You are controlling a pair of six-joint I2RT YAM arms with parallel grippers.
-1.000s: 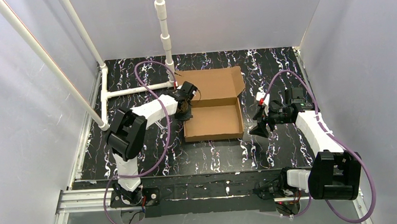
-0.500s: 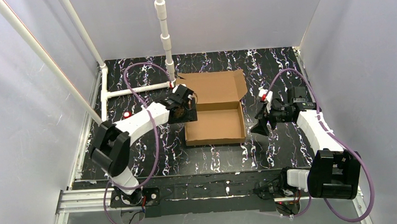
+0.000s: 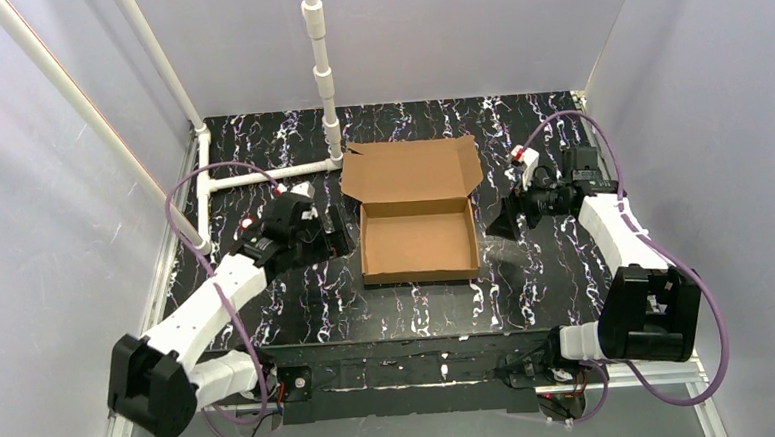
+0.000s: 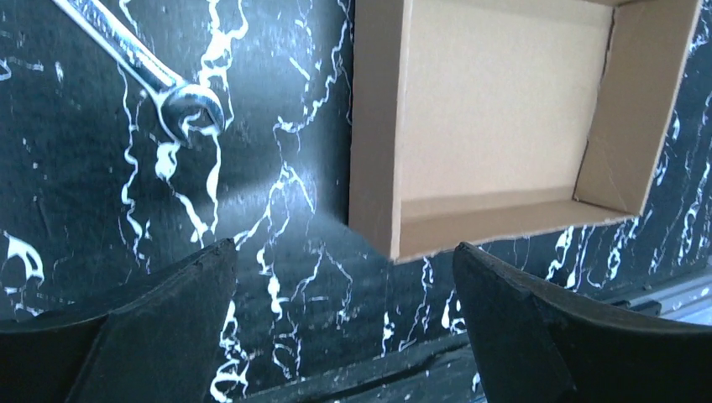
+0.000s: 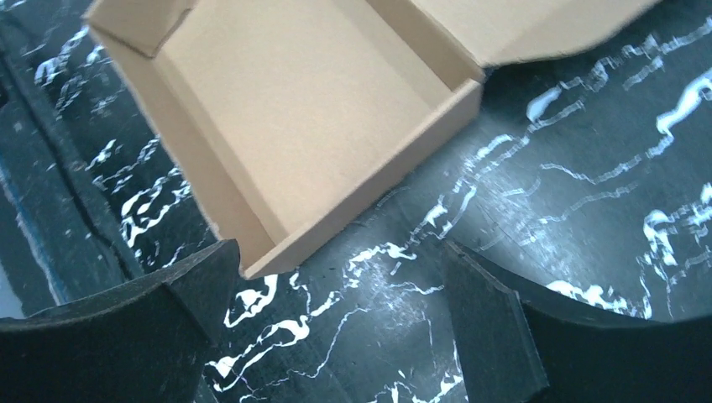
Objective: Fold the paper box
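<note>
Top view: the paper box [image 3: 420,242] sits mid-worktop [image 3: 418,307], tray walls up and lid open behind. Closing the lid looks like the next step, which calls for a grip on its far edge. The left end effector [image 3: 333,243] has backed off the left wall since the earlier frame.

Left wrist: its jaws are wide apart and empty.

Right wrist: the right end effector [image 5: 336,336] is likewise spread, beside the box.

place: lab test cell | cues: white enclosure walls [image 3: 53,226], PVC frame [image 3: 322,72]

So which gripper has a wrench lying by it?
The left gripper: a wrench lies on the table ahead of it, beside the box. The right gripper faces only the box.
</note>
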